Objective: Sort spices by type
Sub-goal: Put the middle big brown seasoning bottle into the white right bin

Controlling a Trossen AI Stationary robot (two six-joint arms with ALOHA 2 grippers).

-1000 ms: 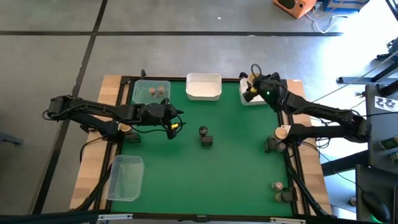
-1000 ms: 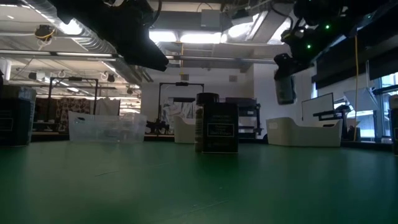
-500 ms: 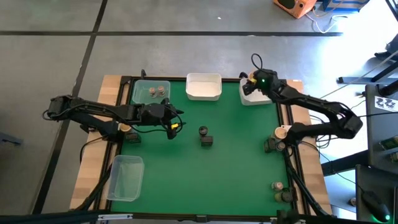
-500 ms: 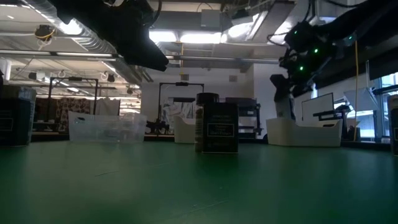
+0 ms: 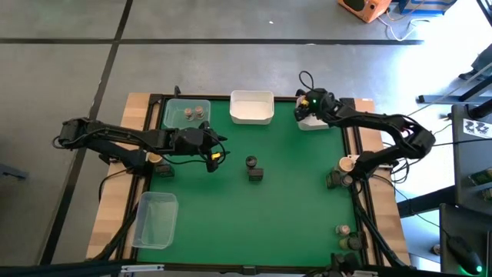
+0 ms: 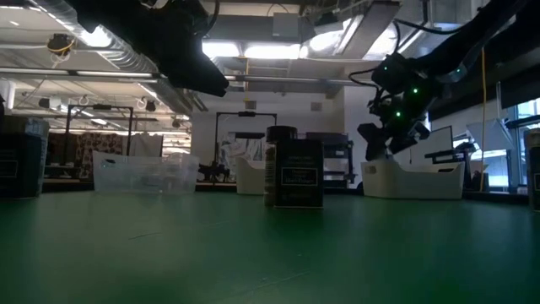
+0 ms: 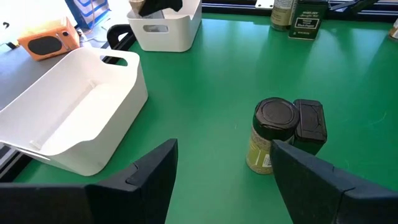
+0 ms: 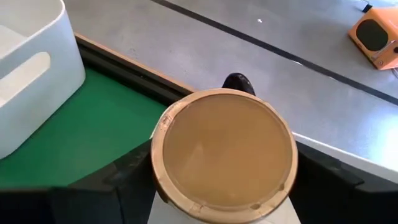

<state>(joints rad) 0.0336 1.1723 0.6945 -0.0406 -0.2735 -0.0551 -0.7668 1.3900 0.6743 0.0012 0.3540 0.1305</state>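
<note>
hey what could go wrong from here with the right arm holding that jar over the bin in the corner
1. The right gripper holds the tan-lidded jar near the white bin's edge; released off-centre, it might land on the rim and roll away.
2. The left gripper waits open to the left of the dark-lidded jar and dark blocky container, which touch; grabbing one could topple the other.

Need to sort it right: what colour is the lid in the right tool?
Tan lid, clearest in the right wrist view.

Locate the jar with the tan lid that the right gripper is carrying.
In the right wrist view the tan-lidded jar sits between the right gripper's fingers; the high view puts it over the white tub at the table's far right corner.
</note>
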